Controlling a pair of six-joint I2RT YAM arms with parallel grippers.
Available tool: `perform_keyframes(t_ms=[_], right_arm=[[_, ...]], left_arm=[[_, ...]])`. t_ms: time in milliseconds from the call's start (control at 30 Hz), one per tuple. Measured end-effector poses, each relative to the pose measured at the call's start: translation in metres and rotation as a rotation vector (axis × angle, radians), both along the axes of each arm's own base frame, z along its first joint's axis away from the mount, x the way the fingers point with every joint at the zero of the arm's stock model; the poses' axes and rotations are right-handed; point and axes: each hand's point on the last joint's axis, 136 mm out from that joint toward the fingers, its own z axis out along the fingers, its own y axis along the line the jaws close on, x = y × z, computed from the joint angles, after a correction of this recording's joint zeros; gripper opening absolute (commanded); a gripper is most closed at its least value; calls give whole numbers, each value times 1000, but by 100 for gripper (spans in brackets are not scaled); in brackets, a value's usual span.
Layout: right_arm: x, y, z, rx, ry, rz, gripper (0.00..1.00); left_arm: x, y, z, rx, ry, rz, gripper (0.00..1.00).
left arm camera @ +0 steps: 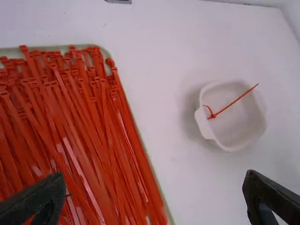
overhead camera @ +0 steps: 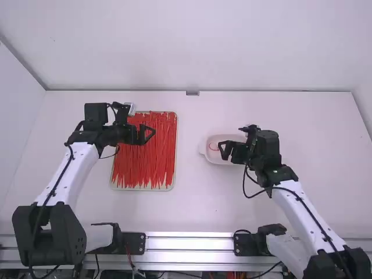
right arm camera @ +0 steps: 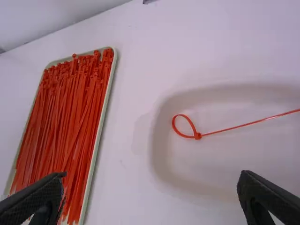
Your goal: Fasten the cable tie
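**Fastened cable tie lying in a bowl beneath the open right claw**

One orange cable tie (right arm camera: 198,136) is lying inside a shallow white bowl (right arm camera: 211,168). Its end is closed into a small loop and its straight tail is running toward the bowl's rim. The right gripper (overhead camera: 229,150) is hanging over this bowl with its two black fingers (right arm camera: 33,199) spread wide. The tie is sitting below and ahead of them, touched by neither, and the claw is holding nothing.

Off to that claw's left side, well apart from the bowl, a pale tray (overhead camera: 142,188) is carrying a dense pile of loose orange ties (overhead camera: 145,154), all lying straight. The left gripper (overhead camera: 150,135) is hovering above the pile with its fingers wide apart and gripping nothing. The bowl is lying ahead of it across a bare stretch of white table (overhead camera: 290,116).
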Motion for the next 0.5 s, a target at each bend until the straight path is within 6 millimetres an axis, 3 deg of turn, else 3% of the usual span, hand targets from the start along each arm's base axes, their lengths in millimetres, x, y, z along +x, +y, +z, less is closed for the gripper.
perform_keyframes(t_ms=[300,500], right_arm=[[-3,0,21,-4,-75,8,94],[7,-30,39,-56,-211,-78,87]], left_arm=[[3,-1,3,14,-19,4,95],[-5,-19,13,31,-91,-14,88]])
